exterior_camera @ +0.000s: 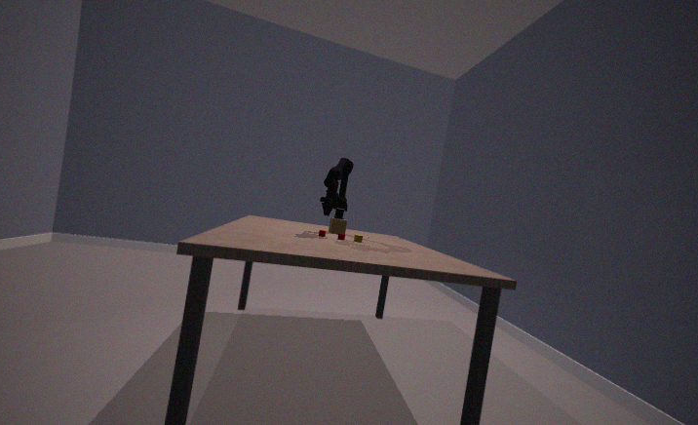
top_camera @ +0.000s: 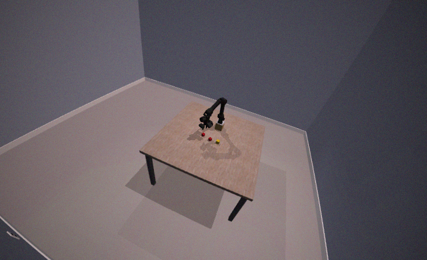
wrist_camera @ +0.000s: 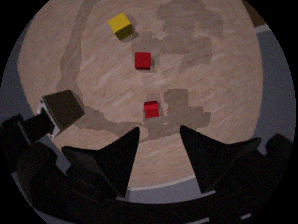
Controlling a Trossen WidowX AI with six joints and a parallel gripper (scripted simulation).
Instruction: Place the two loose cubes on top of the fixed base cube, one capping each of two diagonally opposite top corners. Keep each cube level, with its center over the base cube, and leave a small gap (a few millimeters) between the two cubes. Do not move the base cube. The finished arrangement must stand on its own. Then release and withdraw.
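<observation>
Hand (wrist_camera: pixel 158 141) open; two red cubes (wrist_camera: pixel 150 108), one yellow (wrist_camera: pixel 120 26).

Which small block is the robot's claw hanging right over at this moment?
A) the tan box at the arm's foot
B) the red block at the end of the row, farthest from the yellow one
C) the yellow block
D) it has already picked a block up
B: the open gripper hangs empty just above the end red cube; the other red cube and the yellow cube lie beyond it.
</observation>
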